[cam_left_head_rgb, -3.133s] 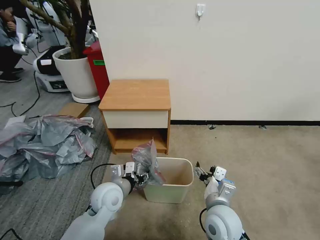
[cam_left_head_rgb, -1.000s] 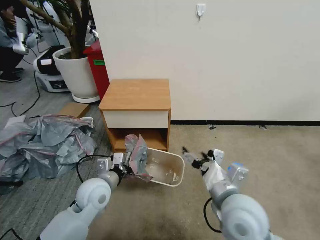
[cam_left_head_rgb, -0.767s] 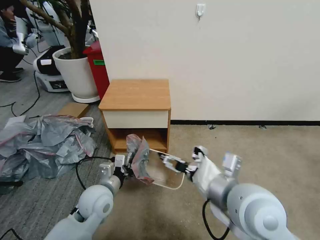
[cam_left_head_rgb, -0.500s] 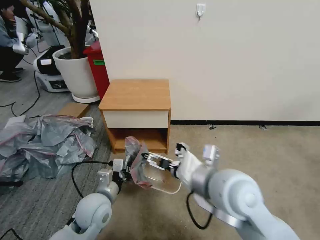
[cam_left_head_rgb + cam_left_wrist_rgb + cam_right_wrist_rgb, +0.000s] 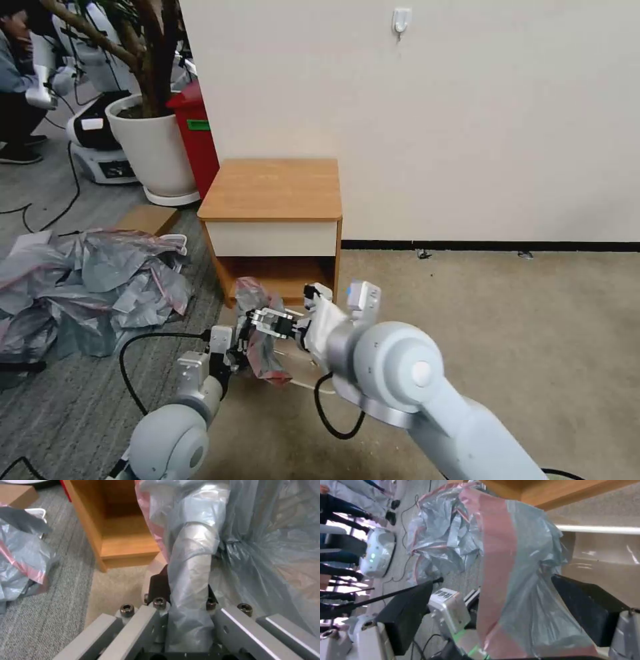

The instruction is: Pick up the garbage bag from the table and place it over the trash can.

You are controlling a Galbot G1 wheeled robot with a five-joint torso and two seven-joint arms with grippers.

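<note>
The garbage bag, grey with a pink-red band, hangs crumpled in front of the table, down by its lower shelf. My left gripper is shut on a twisted fold of the garbage bag. My right arm reaches across from the right. Its gripper is open, and the black fingers stand on either side of the bag's pink band. The trash can is mostly hidden behind my right arm. Its pale rim and inner wall show.
A heap of grey bags lies on the floor at the left. Behind it stand a cardboard box, a white plant pot and a red bin. Open beige carpet stretches to the right.
The trash can has tipped from upright while my left gripper drew the bag leftward. My right arm has swung from the right across the can to the bag.
</note>
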